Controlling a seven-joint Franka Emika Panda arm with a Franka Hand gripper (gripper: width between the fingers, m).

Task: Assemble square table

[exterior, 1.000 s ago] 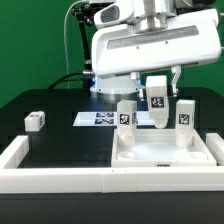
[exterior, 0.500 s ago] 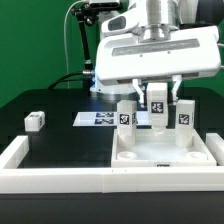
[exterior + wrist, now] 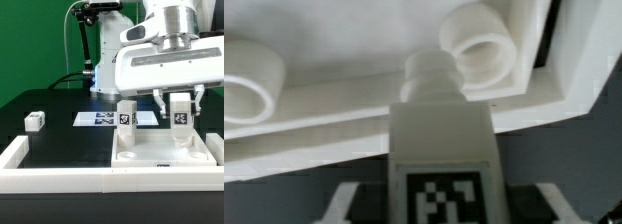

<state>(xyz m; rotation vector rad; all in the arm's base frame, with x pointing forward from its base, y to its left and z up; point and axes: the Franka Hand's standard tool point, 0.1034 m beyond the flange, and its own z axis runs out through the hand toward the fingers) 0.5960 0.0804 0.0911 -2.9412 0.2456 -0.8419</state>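
The white square tabletop lies on the black table at the exterior view's right, rim up. One tagged white leg stands upright on its left part. My gripper is shut on another tagged leg and holds it upright over the tabletop's right part. In the wrist view this leg runs between my gripper. Its peg hangs just beside an empty round socket at a corner of the tabletop. A fourth leg block lies loose at the far left.
The marker board lies flat behind the tabletop. A long white rail borders the table's front and sides. The arm's base stands at the back.
My gripper has moved to the exterior view's right with the leg, from the tabletop's middle to its right part. It now covers the leg that stood there.
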